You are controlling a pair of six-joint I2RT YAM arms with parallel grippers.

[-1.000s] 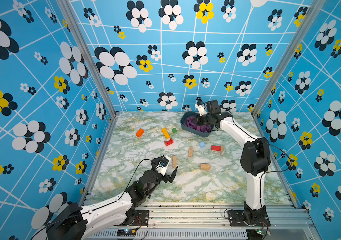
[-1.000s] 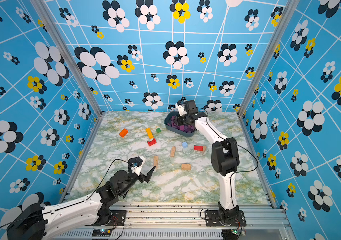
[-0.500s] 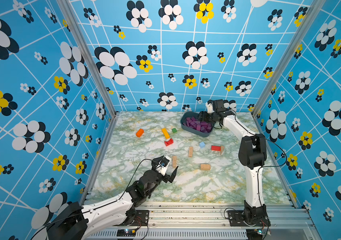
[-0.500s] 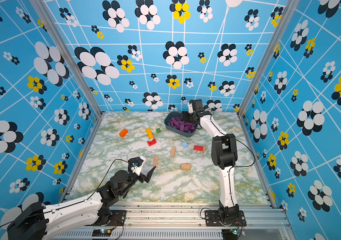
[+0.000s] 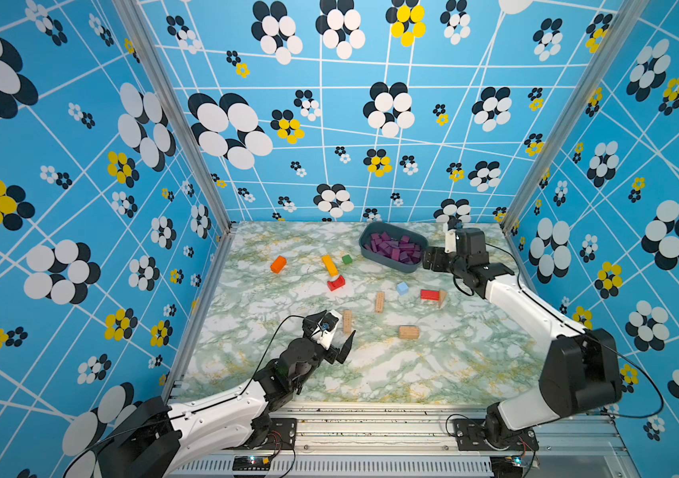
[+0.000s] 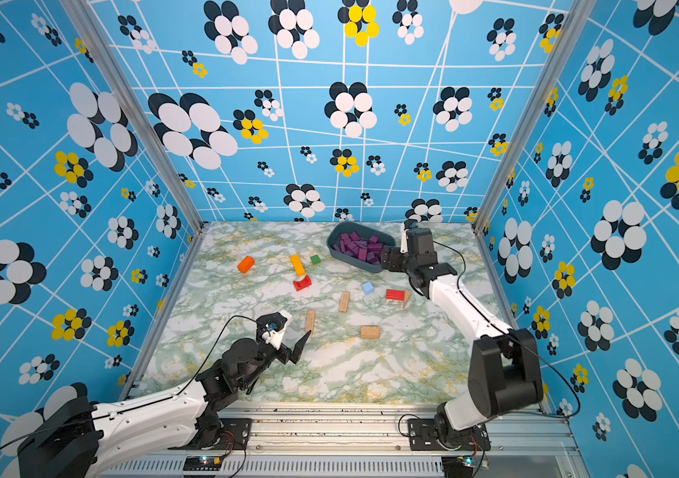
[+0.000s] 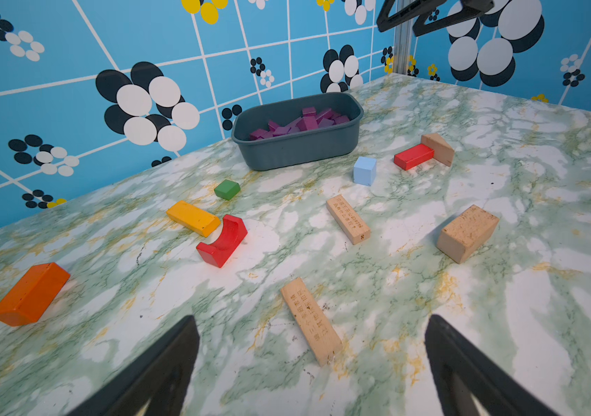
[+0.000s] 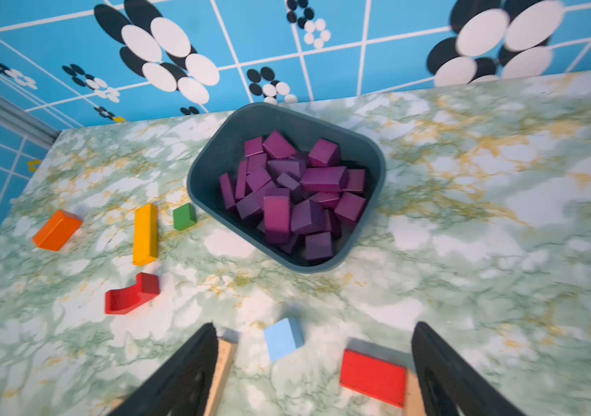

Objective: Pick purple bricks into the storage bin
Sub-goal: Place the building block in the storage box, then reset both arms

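The storage bin [image 5: 366, 244] stands at the back of the table, also visible as the storage bin [image 6: 333, 244]. Many purple bricks [image 5: 395, 248] lie heaped inside it; the right wrist view shows the purple bricks [image 8: 294, 191] filling the bin [image 8: 214, 162]. My right gripper [image 5: 426, 260] hangs just off the bin's right end, raised above the table. Its jaws stand wide apart, so the right gripper [image 8: 314, 326] is open and holds nothing. My left gripper [image 5: 339, 345] hovers low near the table's front, open and empty. No purple brick shows on the table outside the bin.
Scattered on the marble table are an orange block [image 5: 278, 264], a yellow bar [image 5: 329, 265], a green cube [image 5: 346, 259], a red arch [image 5: 336, 283], a light-blue cube [image 5: 402, 288], a red block [image 5: 429, 294] against a tan wedge, and three tan blocks [image 5: 408, 332].
My right gripper was shut over the bin; it has opened and drawn back to the right, off the bin's end. The left arm has not moved.
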